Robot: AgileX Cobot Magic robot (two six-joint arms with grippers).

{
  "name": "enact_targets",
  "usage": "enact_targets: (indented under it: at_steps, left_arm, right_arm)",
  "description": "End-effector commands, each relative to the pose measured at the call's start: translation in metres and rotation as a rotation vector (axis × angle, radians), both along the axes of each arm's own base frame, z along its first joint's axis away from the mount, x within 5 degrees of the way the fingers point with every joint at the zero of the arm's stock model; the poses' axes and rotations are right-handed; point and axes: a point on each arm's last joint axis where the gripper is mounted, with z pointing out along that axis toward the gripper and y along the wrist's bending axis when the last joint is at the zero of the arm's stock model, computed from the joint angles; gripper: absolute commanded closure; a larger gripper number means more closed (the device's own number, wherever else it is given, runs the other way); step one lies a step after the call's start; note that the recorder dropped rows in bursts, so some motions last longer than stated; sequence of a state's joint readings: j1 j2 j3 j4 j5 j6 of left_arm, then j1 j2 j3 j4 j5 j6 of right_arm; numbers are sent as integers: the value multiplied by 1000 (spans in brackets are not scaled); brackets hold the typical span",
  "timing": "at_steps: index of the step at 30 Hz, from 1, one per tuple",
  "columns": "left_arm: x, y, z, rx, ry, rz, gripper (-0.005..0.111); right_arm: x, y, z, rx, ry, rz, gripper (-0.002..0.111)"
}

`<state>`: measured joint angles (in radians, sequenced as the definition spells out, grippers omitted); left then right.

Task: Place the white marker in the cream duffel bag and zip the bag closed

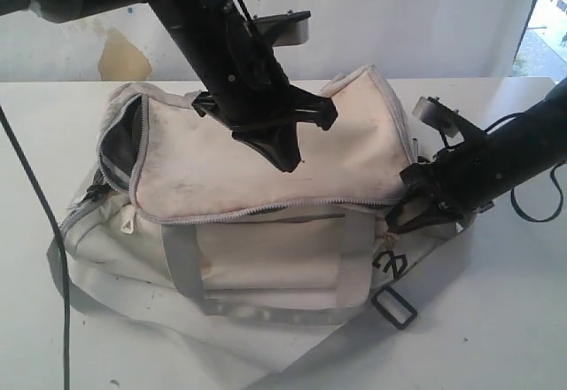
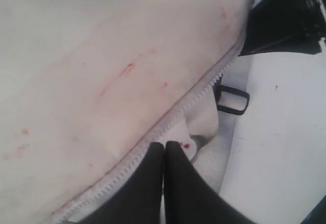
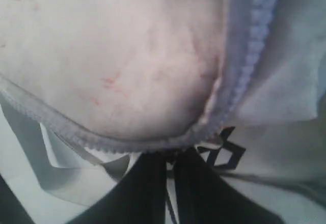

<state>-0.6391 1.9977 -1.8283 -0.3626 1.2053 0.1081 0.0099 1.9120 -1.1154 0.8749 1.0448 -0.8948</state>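
The cream duffel bag [image 1: 195, 168] lies on the white table [image 1: 496, 319], stained with reddish marks [image 2: 102, 56]. Its grey zipper [image 1: 266, 208] runs open along the front. At the bag's left end the flap gapes over dark lining [image 1: 133, 137]. My left gripper [image 1: 288, 161] hangs just over the top flap, shut, its tips [image 2: 164, 145] beside the zipper teeth [image 2: 193, 94] with nothing seen between them. My right gripper [image 1: 406, 217] is at the bag's right end, shut [image 3: 170, 158] on a thin dark zipper pull cord under the zipper's curve [image 3: 102, 142]. The white marker is out of view.
A grey webbing strap [image 1: 182, 257] loops down the bag's front, and a black plastic clip [image 1: 394, 306] lies on the table by the right corner [image 2: 232, 99]. One black cable [image 1: 53, 257] crosses the table's left side; another [image 1: 532, 204] hangs off the right arm.
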Motion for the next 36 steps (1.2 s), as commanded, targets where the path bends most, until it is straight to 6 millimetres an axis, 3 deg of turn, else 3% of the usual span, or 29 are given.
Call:
enact_targets:
  at_steps: [1,9,18,24,28,33,36]
  left_arm:
    - [-1,7,6,48,-41,-12,107]
    - [0,8,6,64,-53,-11,107]
    - [6,21,13,66,-74,22,107]
    - [12,36,24,50,-94,58,107]
    - [12,36,24,50,-93,60,107]
    - [12,36,24,48,-91,62,107]
    - [11,36,25,45,-91,62,107]
  right_arm:
    - [-7,1,12,23,147,-99,108]
    - [-2,33,37,363,213,-206,108]
    - [-15,80,30,299,229,-146,108]
    - [-16,82,31,305,236,-140,107]
    - [-19,83,36,324,256,-96,84]
    - [-11,73,46,292,257,-75,38]
    - [-4,62,54,225,213,-69,38]
